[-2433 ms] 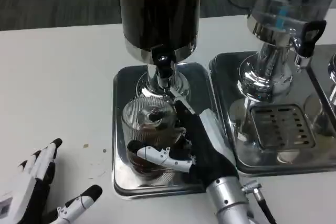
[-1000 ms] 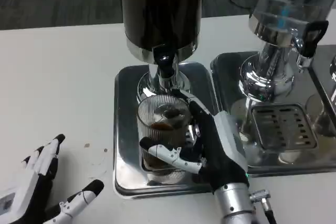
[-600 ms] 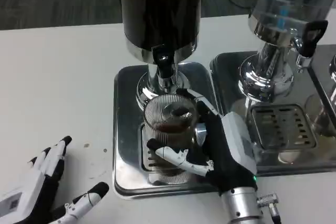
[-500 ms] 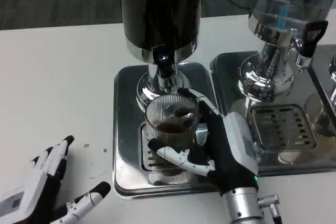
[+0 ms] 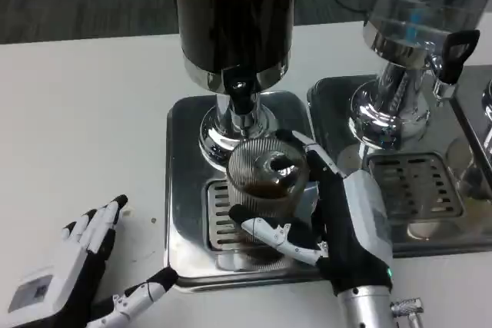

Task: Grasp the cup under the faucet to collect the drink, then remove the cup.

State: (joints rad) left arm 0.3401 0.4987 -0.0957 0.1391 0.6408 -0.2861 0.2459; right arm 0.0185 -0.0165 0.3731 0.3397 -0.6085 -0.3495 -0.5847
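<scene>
The right hand (image 5: pixel 346 217) grips the ribbed glass cup (image 5: pixel 265 190), its thumb on the near side and the fingers behind; the cup stands upright with dark drink in its lower part. The cup sits above the slotted grate of the left drip tray (image 5: pixel 184 190), just in front of and slightly right of the faucet (image 5: pixel 240 97) of the dark drink dispenser (image 5: pixel 233 13); whether its base touches the grate cannot be told. The left hand (image 5: pixel 77 278) lies on the white table (image 5: pixel 84 113) at the near left, holding nothing, fingers spread apart, its thumb tip right at the tray's near left edge. To the right stands a second, clear dispenser (image 5: pixel 419 5) with a black tap lever (image 5: pixel 453 55) over its own drip tray (image 5: pixel 415 190)
</scene>
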